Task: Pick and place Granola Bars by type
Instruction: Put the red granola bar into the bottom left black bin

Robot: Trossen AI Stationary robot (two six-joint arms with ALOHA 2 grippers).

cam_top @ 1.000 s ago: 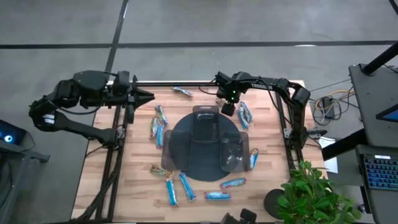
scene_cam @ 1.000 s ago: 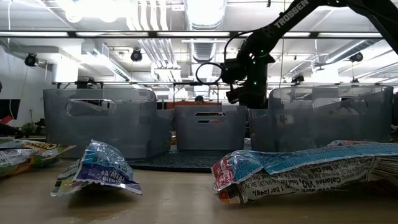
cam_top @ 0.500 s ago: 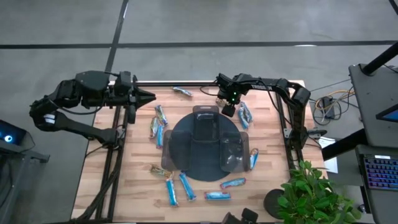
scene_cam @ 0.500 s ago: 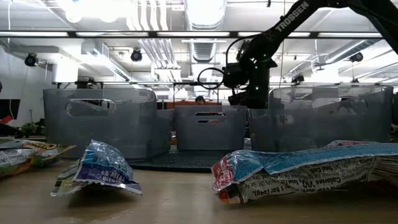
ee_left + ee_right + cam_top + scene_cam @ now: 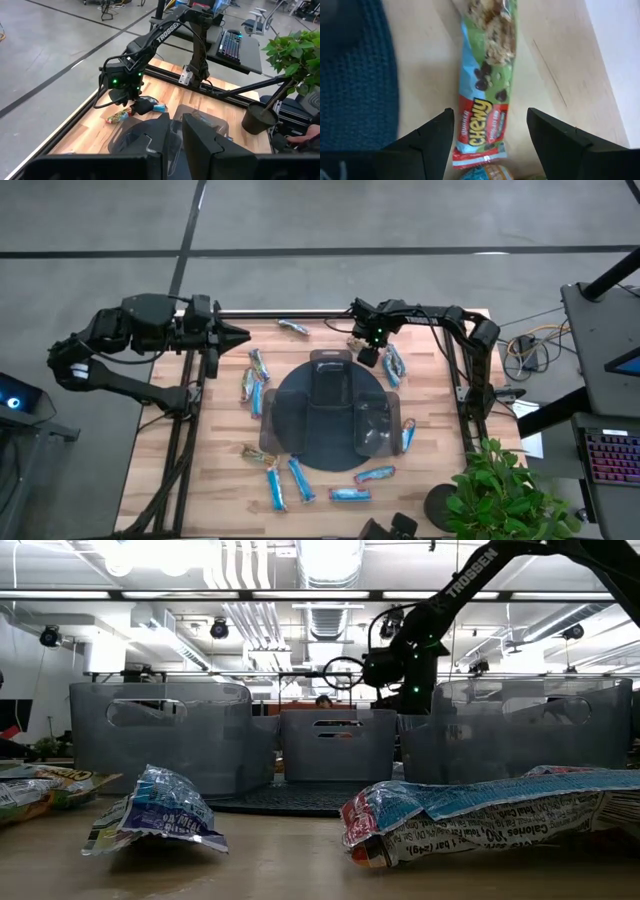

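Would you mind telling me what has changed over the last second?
The right claw lowered slightly toward the table, beside the round tray, open over a granola bar and holding nothing. The left claw and the bars stayed put.

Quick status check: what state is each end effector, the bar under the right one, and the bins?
Right end effector: open, above a bar, empty.
Chewy bar: flat on the table, ungripped.
Left end effector: shut, parked at the table's left edge.
Bins: upright on the tray; contents unclear.
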